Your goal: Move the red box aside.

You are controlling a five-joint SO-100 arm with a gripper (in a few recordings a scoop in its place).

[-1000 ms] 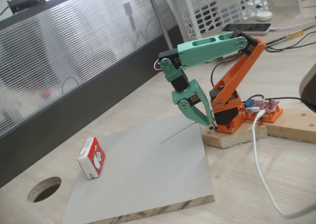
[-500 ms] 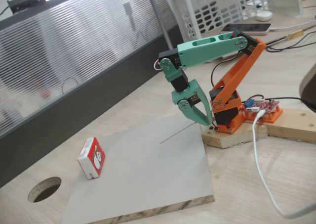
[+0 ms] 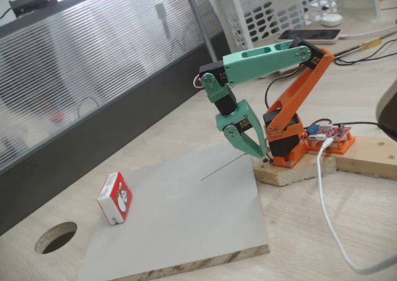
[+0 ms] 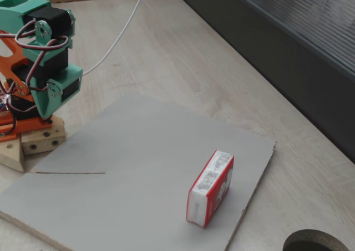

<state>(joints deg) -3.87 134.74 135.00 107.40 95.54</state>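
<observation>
Closest to me in a fixed view, a round hole (image 3: 56, 237) is cut in the wooden table (image 3: 347, 219), just off the near left corner of a flat grey board (image 3: 186, 219). The red box (image 3: 115, 198) stands on edge on that board near its left side, its face with the white cartoon figure turned toward the right; in the other fixed view the same box (image 4: 211, 188) sits close to the board's edge, printed white side up, with the hole (image 4: 312, 242) a little beyond that edge.

Farther back, well apart from the box, the gripper (image 3: 259, 146) hangs tip-down over the far right corner of the board, next to the wooden block (image 3: 291, 169) that carries the orange base. Its 2 fingers look pressed together with nothing between them. The green arm (image 3: 260, 61) folds back above it.

A white cable (image 3: 329, 213) trails across the table on the right. Behind, a phone (image 3: 309, 35) lies before a white basket (image 3: 279, 8).
</observation>
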